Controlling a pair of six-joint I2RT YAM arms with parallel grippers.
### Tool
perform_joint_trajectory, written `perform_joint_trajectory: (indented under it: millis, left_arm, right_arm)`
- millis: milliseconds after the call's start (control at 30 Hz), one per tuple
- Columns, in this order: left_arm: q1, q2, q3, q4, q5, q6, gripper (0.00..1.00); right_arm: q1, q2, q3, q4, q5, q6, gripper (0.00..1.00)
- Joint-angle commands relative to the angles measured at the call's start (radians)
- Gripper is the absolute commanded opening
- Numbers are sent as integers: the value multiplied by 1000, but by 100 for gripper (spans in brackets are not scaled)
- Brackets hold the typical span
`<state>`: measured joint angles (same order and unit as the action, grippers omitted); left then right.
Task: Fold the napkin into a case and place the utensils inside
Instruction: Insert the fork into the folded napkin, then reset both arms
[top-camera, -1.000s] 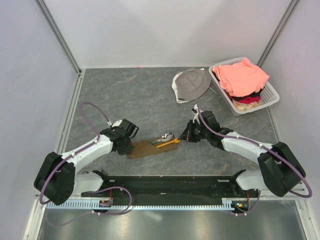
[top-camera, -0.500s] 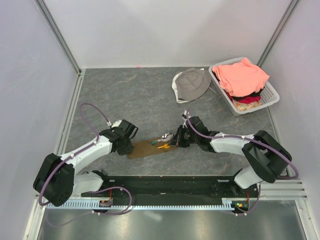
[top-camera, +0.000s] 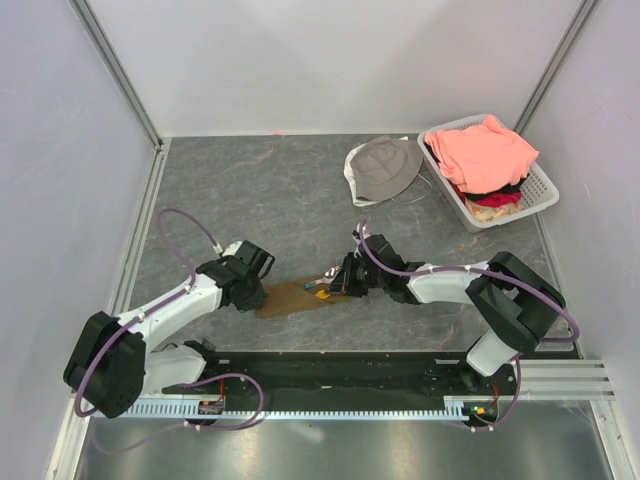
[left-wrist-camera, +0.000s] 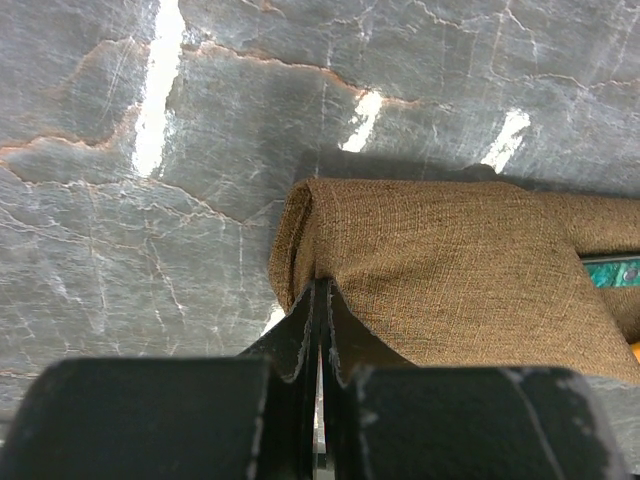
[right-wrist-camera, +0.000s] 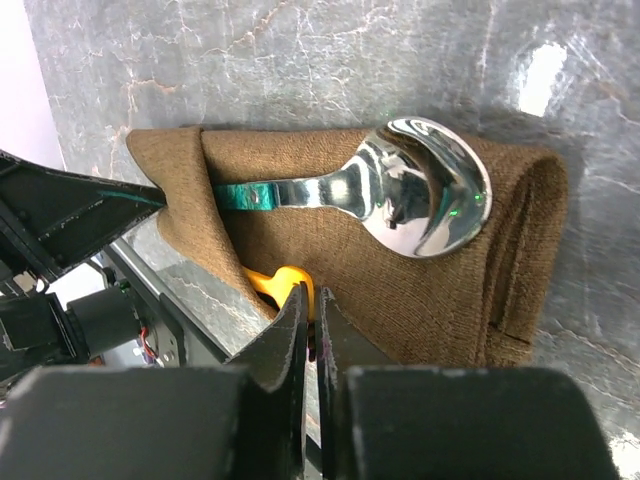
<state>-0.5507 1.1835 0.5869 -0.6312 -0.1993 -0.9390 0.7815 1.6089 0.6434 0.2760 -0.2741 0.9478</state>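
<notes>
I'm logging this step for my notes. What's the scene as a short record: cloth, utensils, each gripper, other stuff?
napkin: folded into a narrow brown packet
spoon: green handle tucked under a fold, shiny bowl exposed
orange fork: mostly hidden in the fold, only a bit showing
left gripper: shut on the napkin's edge
right gripper: shut on the orange fork
other stuff: grey hat, basket of clothes, far right

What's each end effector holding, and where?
Left end effector pinches the brown napkin case at its edge near the folded end. Right end effector looks shut on the orange fork, at its exposed end.
</notes>
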Motion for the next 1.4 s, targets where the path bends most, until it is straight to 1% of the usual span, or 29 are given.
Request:
perform_joint_trajectory:
  millis: [0, 67, 100, 133, 167, 200, 267, 300, 400, 433, 500, 633, 767, 833, 867, 900, 967, 1000, 1100, 1233, 1333, 1367]
  left_arm:
    - [0, -48, -16, 19, 37, -40, 2]
    - [0, -71, -10, 19, 47, -32, 2]
    - [0, -84, -10, 19, 57, -29, 2]
    - [0, -114, -9, 19, 61, -29, 4]
    - [0, -128, -7, 19, 70, -24, 6]
    - [0, -145, -4, 19, 74, -21, 12]
    - [0, -192, 7, 16, 83, -8, 18]
    - [0, -209, 10, 18, 86, 0, 24]
    - [0, -266, 24, 16, 101, 22, 34]
    - [0, -277, 31, 16, 109, 28, 36]
    - [0, -294, 42, 25, 142, 58, 39]
    - [-2, -298, 71, 62, 228, 107, 42]
    - [-15, -297, 67, 191, 361, 112, 44]
    - [-66, -275, 76, 244, 374, 97, 45]
    - [-95, -268, 79, 260, 361, 94, 46]
    - [-157, -251, 82, 277, 350, 94, 47]
    - [-222, -233, 91, 310, 298, 88, 47]
    - [-277, -225, 96, 321, 285, 89, 48]
    - [-348, -214, 103, 364, 247, 89, 48]
    - [-380, -258, 67, 442, 241, 97, 49]
    - [-385, -353, -8, 537, 228, 94, 49]
    - [-385, -416, -33, 589, 213, 89, 49]
  right_arm:
    - [9, 3, 50, -24, 18, -39, 14]
    - [10, -7, 52, -53, 22, -55, 22]
    - [9, -24, 56, -67, 27, -64, 29]
    - [9, -35, 58, -89, 38, -79, 33]
    - [9, -56, 62, -101, 39, -86, 39]
    - [10, -69, 68, -116, 45, -96, 43]
    - [9, -89, 82, -178, 70, -135, 48]
    - [9, -113, 93, -201, 87, -150, 53]
    - [9, -153, 120, -274, 133, -194, 62]
    - [9, -161, 127, -315, 136, -204, 64]
    - [9, -188, 145, -353, 164, -231, 67]
    - [9, -248, 144, -421, 239, -276, 74]
    - [7, -331, 131, -474, 296, -313, 86]
    - [7, -360, 115, -475, 306, -314, 90]
    - [5, -386, 98, -477, 311, -311, 95]
    - [7, -398, 90, -475, 315, -311, 98]
    - [7, -434, 69, -478, 325, -305, 98]
    - [9, -446, 64, -478, 331, -305, 98]
    - [9, -507, 30, -475, 351, -296, 98]
    - [7, -607, -30, -465, 383, -273, 98]
    - [7, -732, -88, -446, 400, -239, 98]
    - [5, -759, -115, -443, 409, -225, 98]
